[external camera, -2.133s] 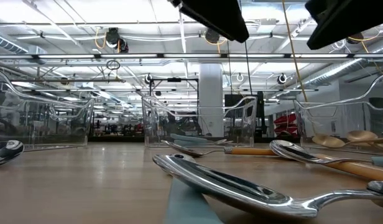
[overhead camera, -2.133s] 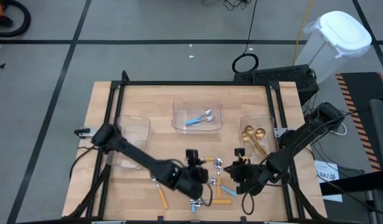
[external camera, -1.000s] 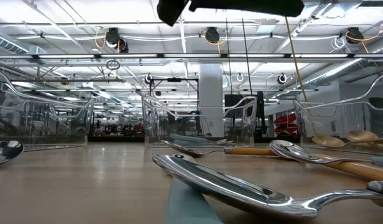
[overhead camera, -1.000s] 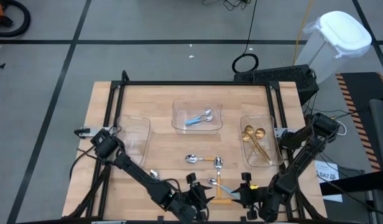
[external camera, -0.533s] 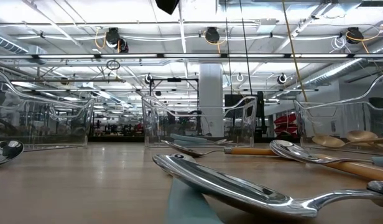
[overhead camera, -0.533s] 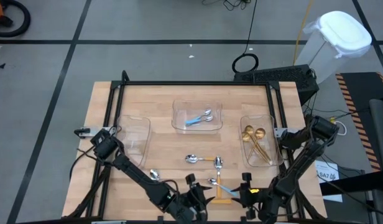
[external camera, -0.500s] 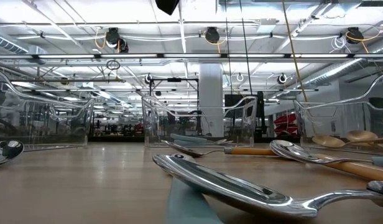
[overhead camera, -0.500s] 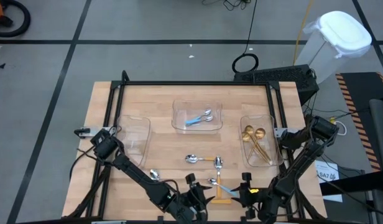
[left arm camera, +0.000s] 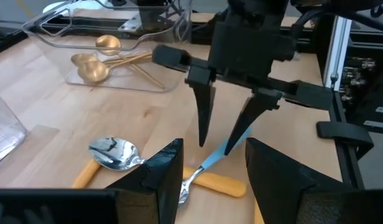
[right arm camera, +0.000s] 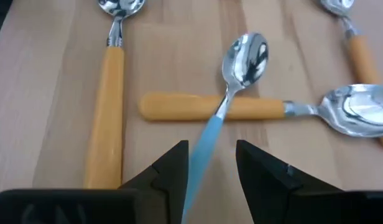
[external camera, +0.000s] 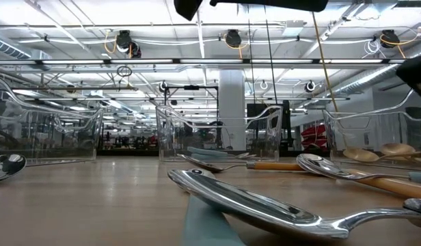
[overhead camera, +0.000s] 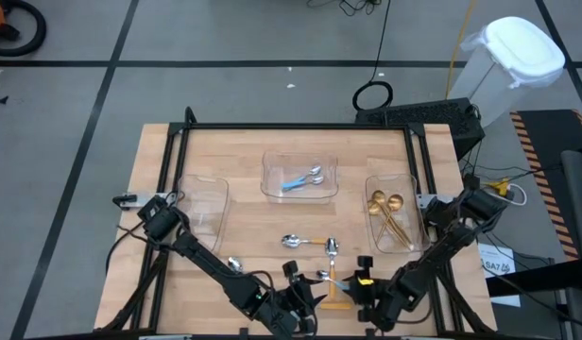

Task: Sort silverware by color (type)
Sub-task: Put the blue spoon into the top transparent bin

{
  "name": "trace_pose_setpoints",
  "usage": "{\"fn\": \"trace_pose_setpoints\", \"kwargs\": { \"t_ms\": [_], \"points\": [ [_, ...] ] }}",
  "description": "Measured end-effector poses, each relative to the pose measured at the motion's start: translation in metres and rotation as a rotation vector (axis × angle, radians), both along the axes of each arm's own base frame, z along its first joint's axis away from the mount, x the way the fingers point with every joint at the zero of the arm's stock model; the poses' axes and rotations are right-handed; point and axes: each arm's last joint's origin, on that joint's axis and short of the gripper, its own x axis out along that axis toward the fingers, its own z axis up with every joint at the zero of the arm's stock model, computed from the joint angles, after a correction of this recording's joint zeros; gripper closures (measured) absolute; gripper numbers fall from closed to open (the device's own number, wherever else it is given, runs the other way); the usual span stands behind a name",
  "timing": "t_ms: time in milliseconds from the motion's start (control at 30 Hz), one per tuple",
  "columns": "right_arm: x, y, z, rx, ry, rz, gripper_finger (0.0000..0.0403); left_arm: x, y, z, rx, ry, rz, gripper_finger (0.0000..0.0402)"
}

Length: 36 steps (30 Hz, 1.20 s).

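Wooden table (overhead camera: 159, 161), with three clear trays across it. Middle tray (overhead camera: 299, 159) holding blue-handled spoons (overhead camera: 302, 178). Right of the middle tray, a second tray (overhead camera: 406, 179) with gold spoons (overhead camera: 385, 206). Left of the middle tray, a third tray (overhead camera: 201, 185).

In front of the middle tray, towards the table's near edge, loose silverware: two orange-handled spoons (overhead camera: 315, 245) at right angles to each other, and one more (overhead camera: 232, 264) off to the left. Nearer the edge still, a blue-handled spoon (right arm camera: 226, 99) lying across the handle of an orange-handled spoon (right arm camera: 179, 107), bowl up and touching it.

Right gripper (left arm camera: 217, 146) down in front of the middle tray and slightly right of it, over that crossed pair. Fingers apart and pointing at the wood, one on each side of the blue handle, not closed on it.

Left gripper (overhead camera: 296, 297) just left of the right one, at the near edge straight in front of the middle tray. Jaws apart, nothing between them, facing the right gripper and the crossed pair.
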Motion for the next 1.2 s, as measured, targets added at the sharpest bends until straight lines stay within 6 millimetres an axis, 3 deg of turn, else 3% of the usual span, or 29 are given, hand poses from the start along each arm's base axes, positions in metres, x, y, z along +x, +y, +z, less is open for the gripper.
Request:
{"fn": "trace_pose_setpoints", "kwargs": {
  "t_ms": [500, 800, 1000, 1200],
  "points": [
    [0.020, -0.012, -0.015, 0.106, 0.136, -0.021, 0.0275, -0.001, 0.002, -0.003, 0.029, 0.037, 0.001, 0.0229],
    [0.021, -0.014, -0.016, 0.129, 0.167, -0.028, 0.0364, -0.001, 0.003, -0.003, 0.021, 0.034, 0.005, 0.0229],
    [0.021, -0.014, -0.016, 0.129, 0.152, -0.033, 0.0368, 0.001, 0.004, -0.002, -0.007, 0.017, 0.017, 0.0229],
    [0.020, -0.017, -0.002, 0.136, 0.104, -0.040, 0.0367, 0.002, 0.005, -0.002, -0.031, 0.008, 0.030, 0.0229]
  ]
}}
